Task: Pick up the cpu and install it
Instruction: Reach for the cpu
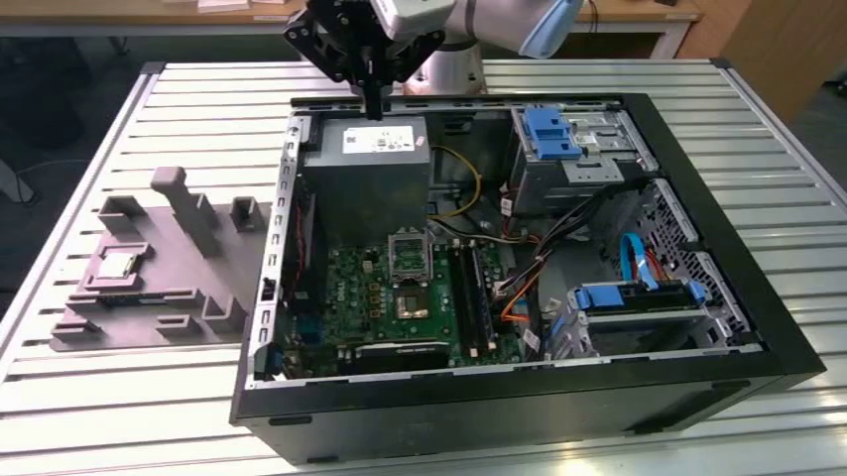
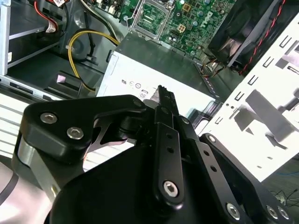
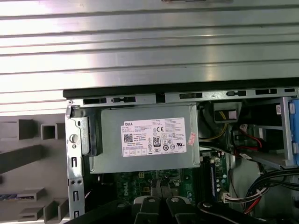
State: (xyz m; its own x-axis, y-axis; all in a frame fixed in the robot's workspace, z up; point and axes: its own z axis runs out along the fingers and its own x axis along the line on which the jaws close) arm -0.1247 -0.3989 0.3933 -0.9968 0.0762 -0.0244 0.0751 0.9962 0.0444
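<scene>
- The gripper point(image 1: 375, 105) hangs at the top of the exterior view, over the rear edge of the open computer case point(image 1: 741, 327) and just above the grey power supply point(image 1: 384, 149). Its fingers point(image 2: 164, 98) are pressed together with nothing between them.
- The cpu point(image 1: 119, 264) lies flat in a recess of the grey fixture point(image 1: 173, 297) on the slatted surface point(image 1: 106, 416), at the exterior view's left. It is well apart from the gripper (the case wall stands between them).
- The socket point(image 1: 413, 297) sits on the green motherboard point(image 1: 357, 297) in the middle of the case. The chip is not in it, so the install is not yet done.
- Risks, as I judge them:
  - The fixture's upright posts point(image 1: 185, 203) stand near the cpu and could catch the gripper on a careless approach.
  - Fingers held together cannot straddle the chip.
  - A tilted or wrongly turned chip could damage the socket's contacts.
  - The cables point(image 1: 457, 188) beside the power supply could snag the arm inside the case.
</scene>
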